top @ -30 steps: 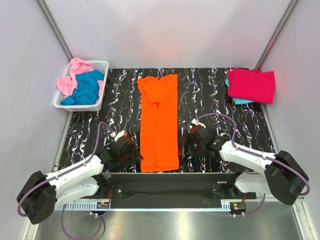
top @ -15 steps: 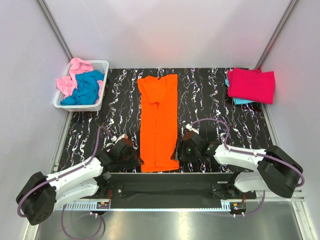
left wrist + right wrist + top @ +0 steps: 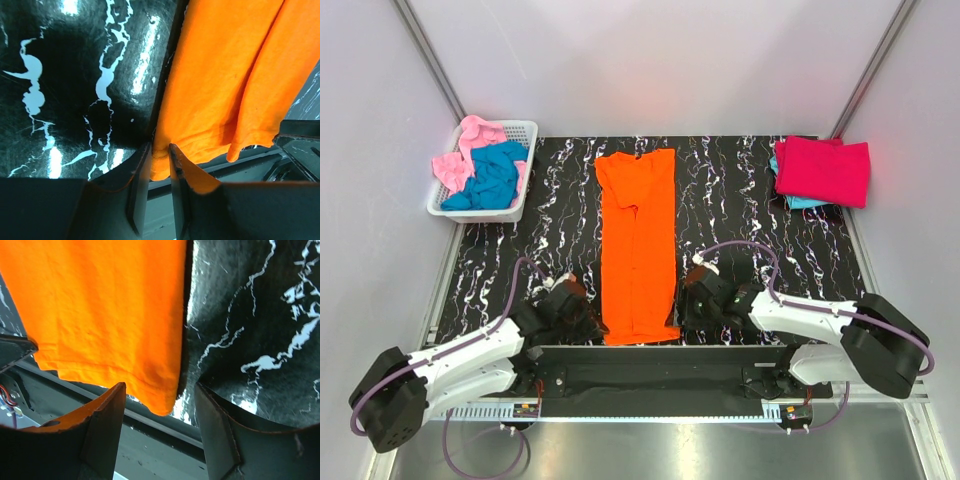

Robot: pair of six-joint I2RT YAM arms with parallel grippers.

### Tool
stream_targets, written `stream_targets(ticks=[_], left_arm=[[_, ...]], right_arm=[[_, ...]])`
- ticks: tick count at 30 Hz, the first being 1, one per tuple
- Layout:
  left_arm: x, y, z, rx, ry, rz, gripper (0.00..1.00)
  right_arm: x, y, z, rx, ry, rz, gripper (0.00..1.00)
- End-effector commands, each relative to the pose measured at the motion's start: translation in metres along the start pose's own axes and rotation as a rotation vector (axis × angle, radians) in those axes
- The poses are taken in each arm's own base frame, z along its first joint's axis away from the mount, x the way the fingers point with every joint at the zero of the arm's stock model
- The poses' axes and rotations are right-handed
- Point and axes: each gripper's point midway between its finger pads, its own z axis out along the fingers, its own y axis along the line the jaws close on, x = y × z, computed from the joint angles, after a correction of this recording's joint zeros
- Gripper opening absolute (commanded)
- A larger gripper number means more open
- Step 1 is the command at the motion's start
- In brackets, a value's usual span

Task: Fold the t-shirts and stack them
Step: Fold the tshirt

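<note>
Counted in the top view: one orange t-shirt [image 3: 638, 240], spread as a long narrow strip down the middle of the black marbled table [image 3: 740, 190]. At upper right, a stack of two: a crimson-pink t-shirt [image 3: 825, 170] over a teal sliver [image 3: 805, 203] showing at its lower left edge. At upper left, one white basket [image 3: 480, 213], off the table's left edge, holding teal blue cloth [image 3: 495, 175] and light pink cloth [image 3: 470, 135]; cannot tell how many pieces of each.

Two arms, low in the frame, angled inward to the strip's two bottom corners. Left gripper [image 3: 588, 322] at the lower left corner: in the left wrist view, fingers [image 3: 135, 195] drawn narrow, with the orange hem corner lying loose between them. Right gripper [image 3: 686, 308] at the lower right corner: in the right wrist view, fingers [image 3: 220, 440] spread wide, straddling the hem corner without closing on it.

Bottom hem right at the table's lower edge, grey rail just past it. Bare marble on both sides of the strip, running left toward the basket and right toward the stack, both well apart from the orange cloth.
</note>
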Motion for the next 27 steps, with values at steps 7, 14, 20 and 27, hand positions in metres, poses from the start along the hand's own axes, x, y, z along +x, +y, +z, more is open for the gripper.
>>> stream_targets(ticks=[7, 14, 20, 27], left_arm=[[0.01, 0.005, -0.005, -0.027, 0.037, -0.006, 0.31], [0.009, 0.002, -0.005, -0.041, 0.034, -0.005, 0.31], [0.01, 0.004, -0.003, -0.059, 0.038, 0.006, 0.3], [0.01, 0.006, -0.002, -0.065, 0.032, 0.004, 0.07]], right_arm=[[0.013, -0.015, -0.005, 0.074, 0.038, -0.016, 0.59], [0.016, -0.013, 0.001, 0.07, 0.059, -0.032, 0.47], [0.015, -0.011, 0.005, 0.068, 0.059, -0.043, 0.43], [0.017, -0.011, 0.005, 0.069, 0.074, -0.041, 0.01]])
